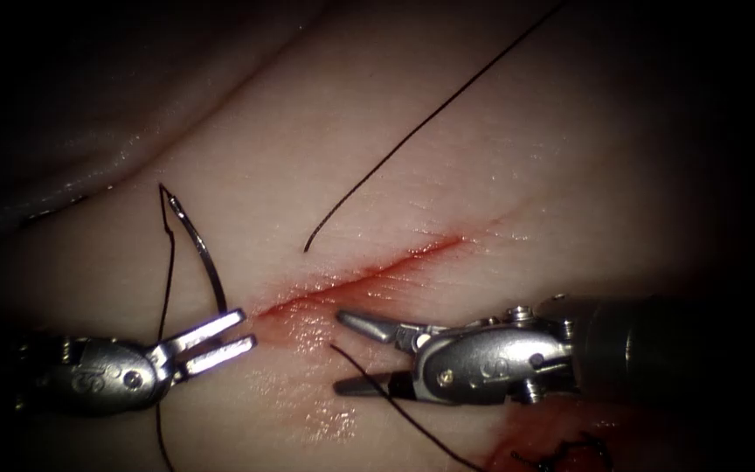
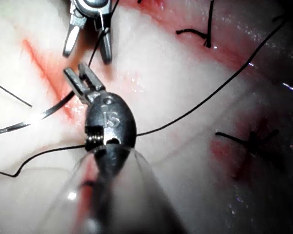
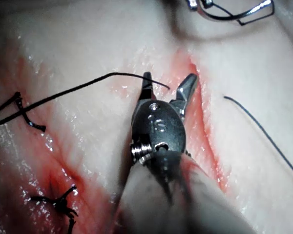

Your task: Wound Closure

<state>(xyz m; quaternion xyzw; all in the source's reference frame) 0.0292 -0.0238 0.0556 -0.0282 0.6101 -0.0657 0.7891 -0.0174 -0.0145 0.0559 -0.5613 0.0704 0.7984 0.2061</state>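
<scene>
One pincer, the left (image 1: 236,330), grips the needle (image 1: 201,249) clear of the tissue (image 1: 482,166); right pincer (image 1: 340,351) gapes empty.

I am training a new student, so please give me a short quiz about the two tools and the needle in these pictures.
1. True or false: the needle is stuck in the tissue.
2. Which tool holds the needle? A. left tool B. right tool C. neither
3. Fill in: the right tool's jaws are ____.

Key: 1. False; it is free, left of the cut. 2. A, at the end away from the thread. 3. Open, holding nothing.
</scene>
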